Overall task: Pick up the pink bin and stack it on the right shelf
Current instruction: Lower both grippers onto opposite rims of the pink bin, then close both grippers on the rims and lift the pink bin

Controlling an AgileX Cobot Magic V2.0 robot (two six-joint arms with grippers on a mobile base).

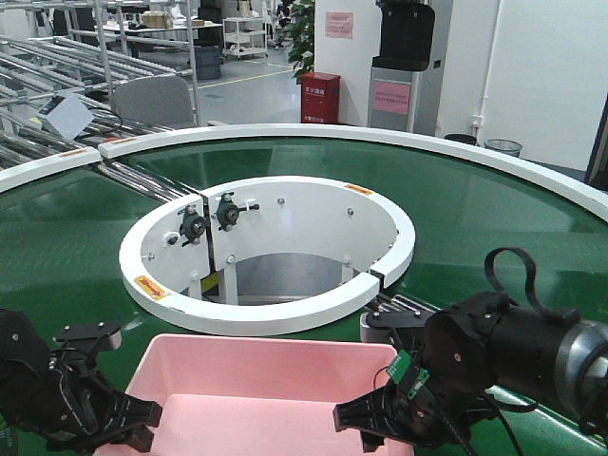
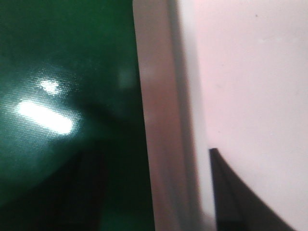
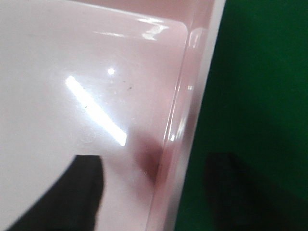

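Finding the pink bin (image 1: 256,380) sitting flat on the green conveyor belt (image 1: 494,199). Straddling its side walls with the left gripper (image 1: 142,418) and right gripper (image 1: 356,420), both gaping. Judging clamping, lifting and stacking on the right shelf as pending.

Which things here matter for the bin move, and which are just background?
Job: pink bin; left gripper and right gripper, each straddling a side wall. The shelf is not in view.
Background: green conveyor belt under the bin, white inner ring, red cabinet, roller racks.
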